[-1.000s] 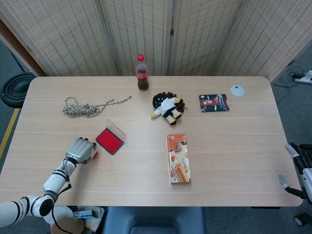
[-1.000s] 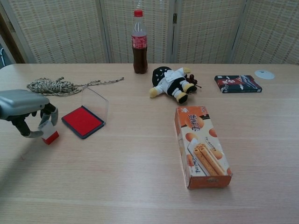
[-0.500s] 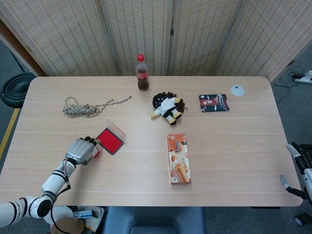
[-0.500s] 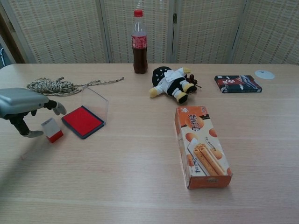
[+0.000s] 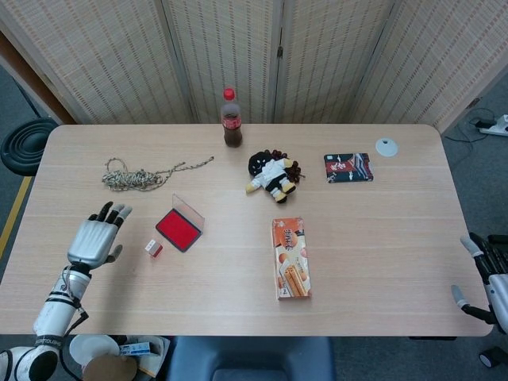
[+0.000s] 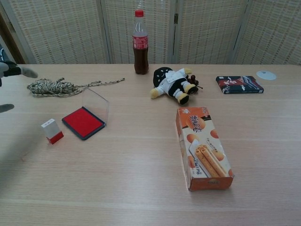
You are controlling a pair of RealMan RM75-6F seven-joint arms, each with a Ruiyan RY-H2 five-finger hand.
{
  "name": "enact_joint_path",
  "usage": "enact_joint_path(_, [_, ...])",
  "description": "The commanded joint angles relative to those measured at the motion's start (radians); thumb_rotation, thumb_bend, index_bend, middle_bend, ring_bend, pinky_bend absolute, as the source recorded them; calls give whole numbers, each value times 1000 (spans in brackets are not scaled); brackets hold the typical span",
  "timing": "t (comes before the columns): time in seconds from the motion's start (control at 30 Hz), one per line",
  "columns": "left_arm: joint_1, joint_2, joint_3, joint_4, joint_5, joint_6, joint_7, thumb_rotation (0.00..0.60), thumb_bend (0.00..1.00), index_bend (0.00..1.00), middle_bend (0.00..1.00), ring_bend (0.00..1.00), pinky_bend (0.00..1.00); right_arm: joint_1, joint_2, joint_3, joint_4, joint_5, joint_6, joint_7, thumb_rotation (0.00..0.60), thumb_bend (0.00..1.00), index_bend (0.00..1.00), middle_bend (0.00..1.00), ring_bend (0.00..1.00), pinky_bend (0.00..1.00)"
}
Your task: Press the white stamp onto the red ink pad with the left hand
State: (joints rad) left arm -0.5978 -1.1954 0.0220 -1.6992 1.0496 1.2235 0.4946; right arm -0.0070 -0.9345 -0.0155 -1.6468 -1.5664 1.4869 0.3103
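Observation:
The white stamp [image 5: 153,248] [image 6: 52,131], with a red base, stands free on the table just left of the red ink pad [image 5: 177,228] [image 6: 83,122]. The pad lies open with its clear lid raised behind it. My left hand [image 5: 95,238] is open with fingers spread, well left of the stamp and apart from it. The chest view shows only its fingertips [image 6: 19,71] at the left edge. My right hand [image 5: 484,278] hangs off the table's right edge near the front, its fingers apart and holding nothing.
A coil of rope [image 5: 135,176] lies behind the left hand. A cola bottle [image 5: 231,118], a plush doll [image 5: 272,174], a dark packet [image 5: 348,167], a white disc [image 5: 386,147] and an orange biscuit box [image 5: 290,257] sit across the table.
My left hand has let go of the stamp, spread its fingers and drawn back to the left. The stamp stays standing beside the ink pad.

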Motion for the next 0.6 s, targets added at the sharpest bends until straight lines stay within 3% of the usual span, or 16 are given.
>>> enact_joint_path(0.03, [226, 56, 23, -17, 165, 308, -219, 600, 340, 28, 7, 0, 239, -6, -8, 7, -8, 17, 10, -31, 600, 380, 20, 0, 0, 0])
enact_joint_path(0.1, [302, 39, 29, 42, 207, 397, -322, 600, 340, 6, 0, 0, 216, -10, -14, 15, -14, 36, 14, -55, 600, 381, 20, 0, 0, 0])
enact_joint_path(0.23, [396, 21, 36, 139, 245, 468, -462, 600, 340, 0, 0, 0, 154, -12, -30, 29, -26, 74, 13, -113, 600, 381, 20, 0, 0, 0])
enact_joint_path(0.37, [440, 28, 36, 178, 253, 460, -544, 600, 340, 0, 0, 0, 67, -6, -43, 40, -35, 108, -6, -157, 600, 381, 20, 0, 0, 0])
enact_joint_path(0.6, [467, 47, 27, 198, 325, 458, -594, 600, 340, 0, 0, 0, 57, -6, -53, 53, -44, 135, -6, -189, 600, 381, 20, 0, 0, 0])
